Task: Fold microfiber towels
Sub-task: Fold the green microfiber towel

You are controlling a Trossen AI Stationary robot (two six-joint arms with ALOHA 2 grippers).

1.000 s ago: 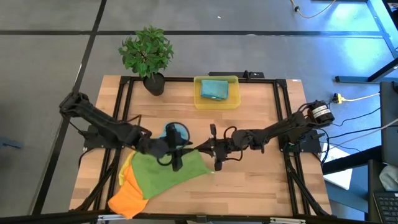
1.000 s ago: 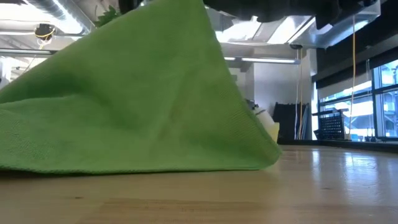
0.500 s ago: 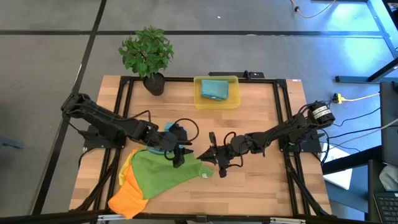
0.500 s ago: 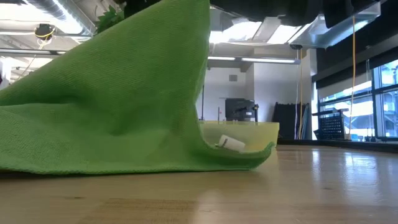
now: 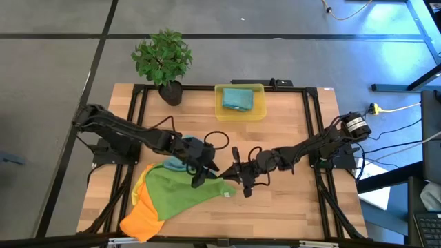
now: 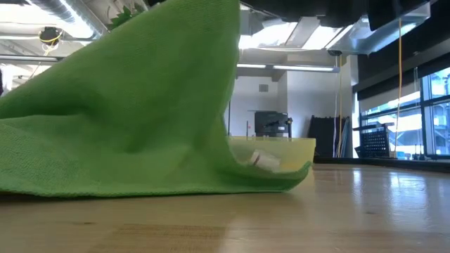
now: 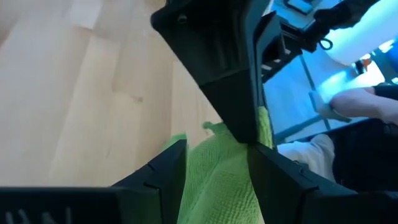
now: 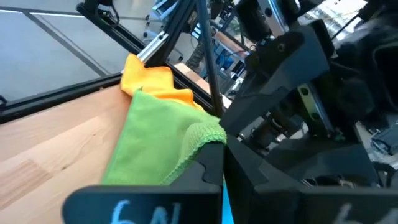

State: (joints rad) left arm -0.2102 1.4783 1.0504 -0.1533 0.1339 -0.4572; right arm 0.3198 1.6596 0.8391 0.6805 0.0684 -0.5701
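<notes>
On the lower left of the high view, the wooden counter [image 5: 289, 200] holds the green towel [image 5: 176, 193], spread over an orange towel [image 5: 141, 222]. Mid-frame, the right tool [image 5: 231, 173] is pinched tight on the green towel's corner, lifting it. Just left, the left tool [image 5: 198, 176] stands with fingers apart, green cloth between them.

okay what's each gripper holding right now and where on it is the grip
The right gripper is shut on a corner edge of the green towel, lifting it. The left gripper sits over the same raised edge with fingers apart; whether it grips cannot be told.
</notes>
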